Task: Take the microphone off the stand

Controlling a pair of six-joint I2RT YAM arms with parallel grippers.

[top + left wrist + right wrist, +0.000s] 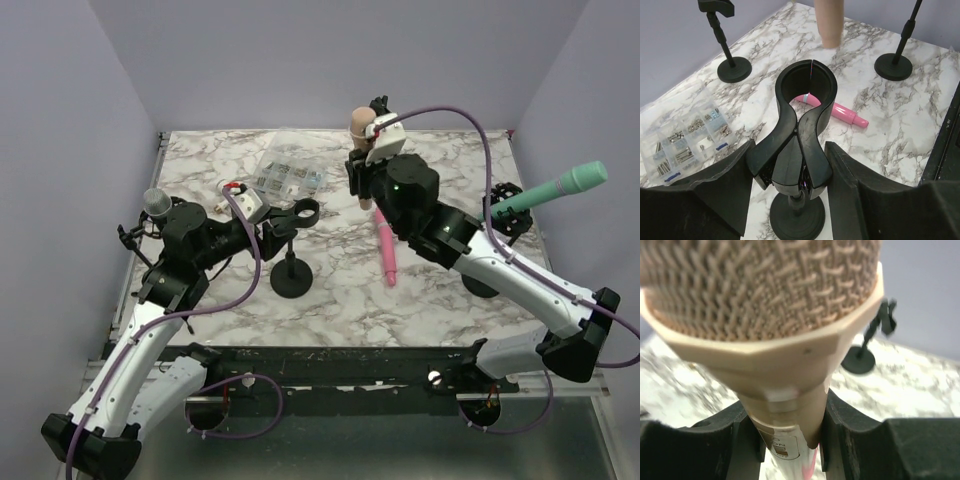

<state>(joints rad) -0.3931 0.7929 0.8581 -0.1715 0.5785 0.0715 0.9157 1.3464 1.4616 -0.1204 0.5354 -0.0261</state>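
Microphone: beige, clear of the empty stand, held above the desk behind it.
Right hand: closed on the microphone's handle, head up.
Left hand: half open around the stand's clip, holding it.
Risk: the smooth tapered handle could slip downward, dropping onto the pink microphone right of the stand.

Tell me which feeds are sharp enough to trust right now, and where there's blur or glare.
Top external: evenly lit, sharp, no glare on the marble table. Left wrist: crisp on the empty stand clip and pink microphone; soft shadows only. Right wrist: the beige microphone fills the frame at close range; the tabletop and distant stand behind it are blurred.
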